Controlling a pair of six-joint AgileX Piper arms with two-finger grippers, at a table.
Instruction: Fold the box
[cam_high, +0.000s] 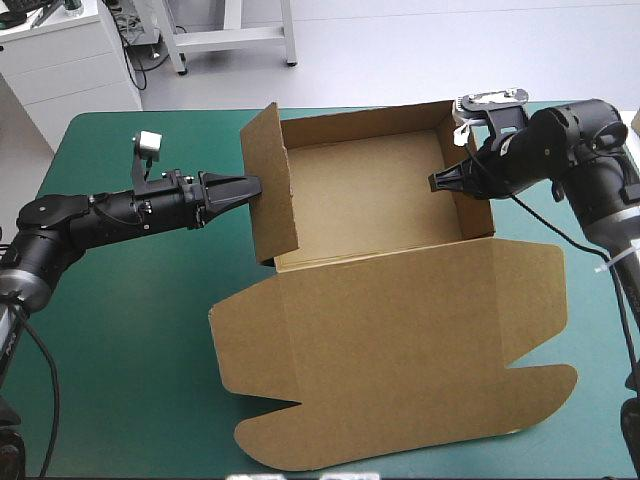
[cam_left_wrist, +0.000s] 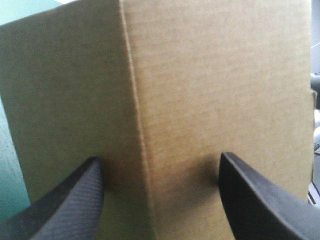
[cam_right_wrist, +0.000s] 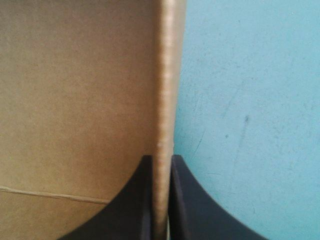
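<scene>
The brown box (cam_high: 370, 200) stands in the middle of the table as an open tray, its lid (cam_high: 400, 350) lying flat toward the near edge. The left wall flap (cam_high: 272, 180) stands upright and angled inward. My left gripper (cam_high: 250, 187) is open, its fingertips (cam_left_wrist: 92, 172) against the outer face of that flap (cam_left_wrist: 200, 100), nothing between them. My right gripper (cam_high: 440, 182) reaches over the right wall (cam_high: 468, 205) and is shut on its top edge (cam_right_wrist: 165, 75), one finger inside the tray and one outside.
The teal-green cover (cam_high: 130, 320) shows to the left of the box and in a narrow strip on the right (cam_right_wrist: 250, 100). The lid's rounded tabs (cam_high: 540, 395) reach close to the table's near edge.
</scene>
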